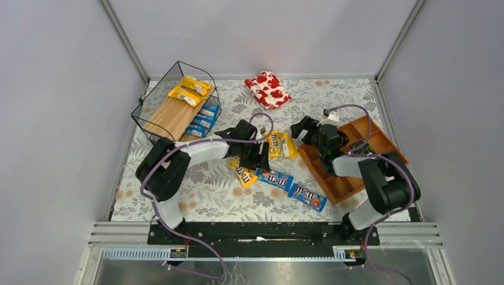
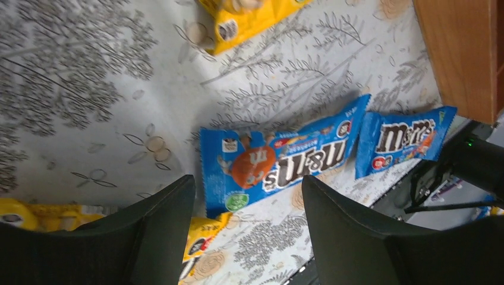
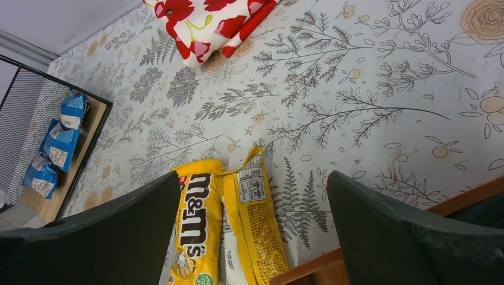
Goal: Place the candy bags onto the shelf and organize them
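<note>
The black wire shelf [image 1: 168,113] stands at the back left. It holds yellow candy bags [image 1: 190,90] on the top board and blue ones [image 1: 204,120] on the lower board. My left gripper [image 1: 255,155] is open and empty over the loose bags. In its wrist view it [image 2: 248,184] hovers above a blue bag [image 2: 279,166], with a yellow bag [image 2: 202,237] under the left finger and a second blue bag [image 2: 404,139] to the right. My right gripper [image 1: 304,130] is open and empty. In its wrist view it [image 3: 254,178] hangs over two yellow bags [image 3: 196,225] lying side by side.
An orange-brown compartment tray [image 1: 336,184] lies at the right, and its edge [image 3: 309,270] touches the yellow bags. A red-and-white floral pouch [image 1: 267,89] lies at the back centre. Grey walls close in the left, right and back sides.
</note>
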